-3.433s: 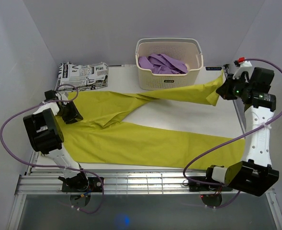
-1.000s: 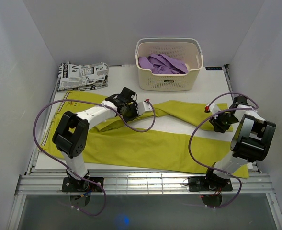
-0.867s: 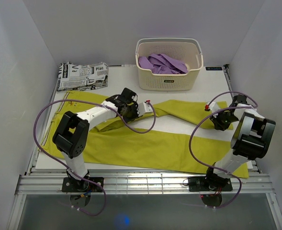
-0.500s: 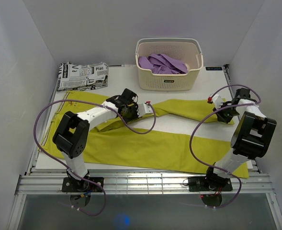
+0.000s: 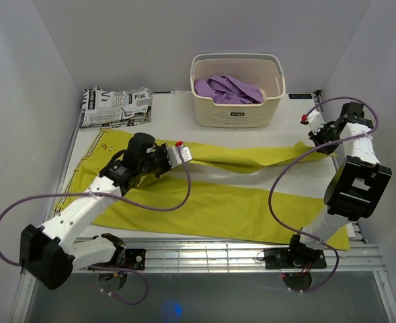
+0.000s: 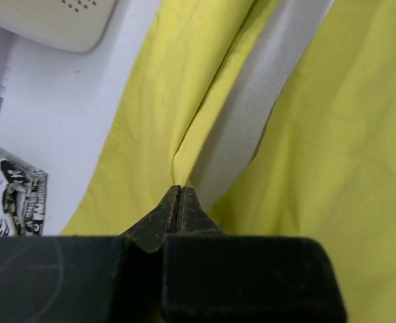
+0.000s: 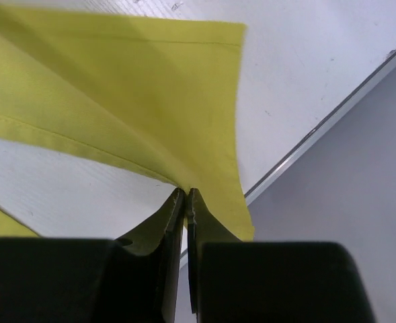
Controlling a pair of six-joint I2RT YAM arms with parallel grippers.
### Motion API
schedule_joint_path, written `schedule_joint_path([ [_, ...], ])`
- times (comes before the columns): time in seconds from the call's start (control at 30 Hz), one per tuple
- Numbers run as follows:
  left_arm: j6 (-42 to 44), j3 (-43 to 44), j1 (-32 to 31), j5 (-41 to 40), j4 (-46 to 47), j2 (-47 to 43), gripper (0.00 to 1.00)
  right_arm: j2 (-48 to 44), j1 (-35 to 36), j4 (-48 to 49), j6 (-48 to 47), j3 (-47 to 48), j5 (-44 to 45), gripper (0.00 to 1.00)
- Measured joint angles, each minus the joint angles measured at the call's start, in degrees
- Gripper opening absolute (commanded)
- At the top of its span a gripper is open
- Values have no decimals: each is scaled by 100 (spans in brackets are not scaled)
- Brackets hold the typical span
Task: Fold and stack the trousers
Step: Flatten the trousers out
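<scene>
Right wrist shows my right gripper (image 7: 185,193) pinching just a hem corner of the trousers (image 7: 117,94), left gripper (image 6: 179,190) clamped on their fold; I fear pulling taut slips either thin bite.

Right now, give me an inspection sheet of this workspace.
Surface: white table, partly covered by cloth.
Job's things: yellow-green cloth trousers, spread out, not folded; far leg stretched between both arms.
Clutter: cream perforated plastic basket holding purple garments at the far edge; folded black-and-white print cloth at the far left corner.
End effectors: left end effector shut on a trouser fold; right end effector shut on the far leg's hem.
Cables: purple cables, both crossing the trousers.
Surroundings: plain white walls; metal rails at the near edge.
</scene>
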Motion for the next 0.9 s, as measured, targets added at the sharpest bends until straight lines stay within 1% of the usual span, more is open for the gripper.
schedule_joint_path([
  [0.1, 0, -400, 90, 118, 144, -693, 0, 337, 22, -151, 116, 291, 157, 8],
  [0.2, -22, -581, 164, 365, 151, -778, 0, 1075, 85, -243, 348, 575, 382, 8],
  [0.23, -48, -616, 227, 435, 138, -699, 0, 1384, 111, -295, 431, 651, 474, 17],
  [0.27, -92, -632, 295, 452, 114, -621, 0, 1738, 140, -291, 544, 693, 608, 23],
  [0.3, -120, -636, 363, 455, 98, -542, 0, 1947, 151, -267, 588, 691, 717, 34],
  [0.33, -155, -636, 411, 457, 96, -481, 0, 1985, 173, -210, 682, 791, 741, 42],
  [0.4, -234, -634, 518, 450, 94, -321, 0, 1937, 210, -13, 796, 678, 879, 61],
  [0.5, -297, -603, 551, 503, 48, -39, 0, 1755, 221, 28, 892, 518, 1005, 61],
  [0.63, -319, -586, 551, 632, 15, 273, 1, 1617, 190, -332, 990, 662, 966, 60],
  [0.67, -330, -553, 551, 669, -22, 352, 14, 1582, 181, -481, 984, 765, 918, 60],
  [0.73, -369, -358, 551, 750, -127, 560, 25, 1408, 175, -774, 911, 992, 809, 61],
  [0.77, -398, -212, 551, 791, -153, 691, 34, 1276, 164, -892, 841, 1056, 748, 61],
  [0.8, -448, -4, 551, 835, -212, 837, 37, 1126, 153, -975, 782, 1067, 713, 63],
  [0.87, -549, 544, 551, 918, -308, 1215, 41, 815, 146, -1193, 660, 1062, 688, 83],
  [0.9, -581, 885, 549, 951, -389, 1447, 47, 695, 138, -1276, 584, 1051, 686, 99],
])
